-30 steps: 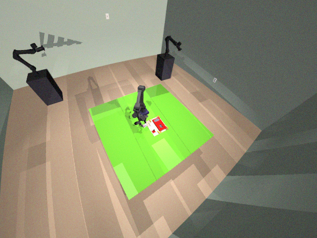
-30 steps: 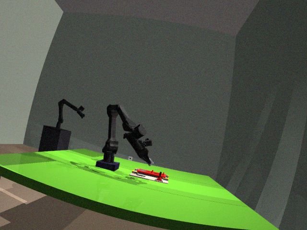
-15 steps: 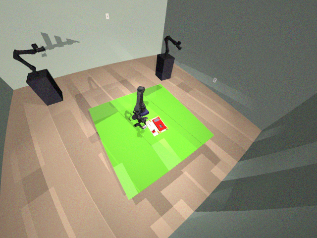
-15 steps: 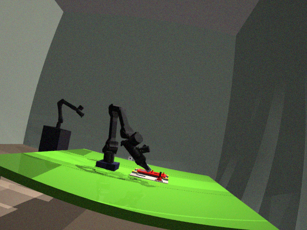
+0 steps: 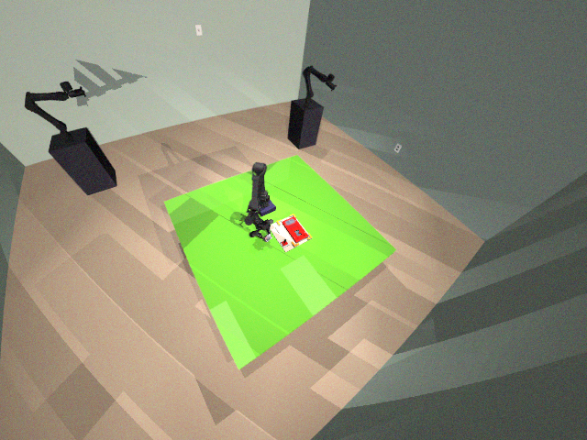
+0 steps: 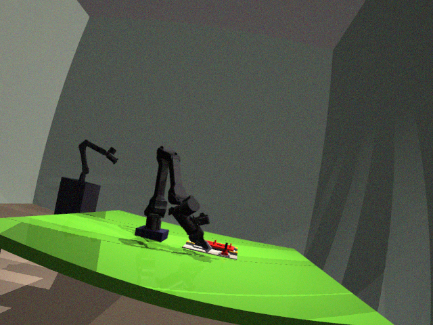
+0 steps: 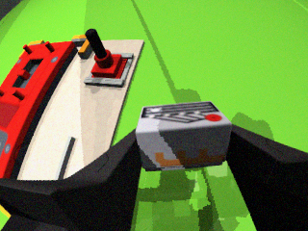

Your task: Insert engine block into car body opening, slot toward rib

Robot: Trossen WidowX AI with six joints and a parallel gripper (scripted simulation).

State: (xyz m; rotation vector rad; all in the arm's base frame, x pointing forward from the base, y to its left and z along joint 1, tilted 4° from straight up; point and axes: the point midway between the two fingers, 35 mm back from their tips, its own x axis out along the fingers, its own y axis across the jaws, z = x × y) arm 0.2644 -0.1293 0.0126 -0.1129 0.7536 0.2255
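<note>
1. Black fingers of the gripper [image 5: 265, 236] [image 6: 208, 248] [image 7: 183, 139] are found closed on two opposite sides of the engine block [image 5: 268, 237] [image 7: 183, 137], pinching it between them.
2. Engine block: pale grey, dark striped pattern and one red dot on the upper face, orange-brown marking on the side toward the wrist camera. It is outside the opening in the car body. Clearance beneath it cannot be told.
3. Cream board [image 5: 281, 234] [image 6: 199, 248] [image 7: 98, 106]: lies beside the engine block in the wrist view. A thin dark strip [image 7: 67, 156] is noted on its surface.
4. Red block [image 5: 284, 242] [image 6: 228, 250] [image 7: 108, 69]: stands on the board within a grey frame [image 7: 103, 83], with a black stick [image 7: 96, 44] rising at a tilt from its top.
5. Car body [image 5: 295, 229] [image 6: 222, 245] [image 7: 44, 89]: red, on the board, farther from the gripper than the board's near edge. Short red pegs surround a dark opening. A yellow bracket [image 7: 86, 48] sits near one corner.
6. Bright green table top [image 5: 284, 284] [image 6: 244, 286] [image 7: 217, 48]: carries the board and the working arm's dark blue base [image 5: 271, 206] [image 6: 162, 237].
7. Two further black arms [image 5: 45, 95] [image 5: 308, 85] stand on dark pedestals [image 5: 85, 160] [image 5: 303, 123], well apart from the table.
</note>
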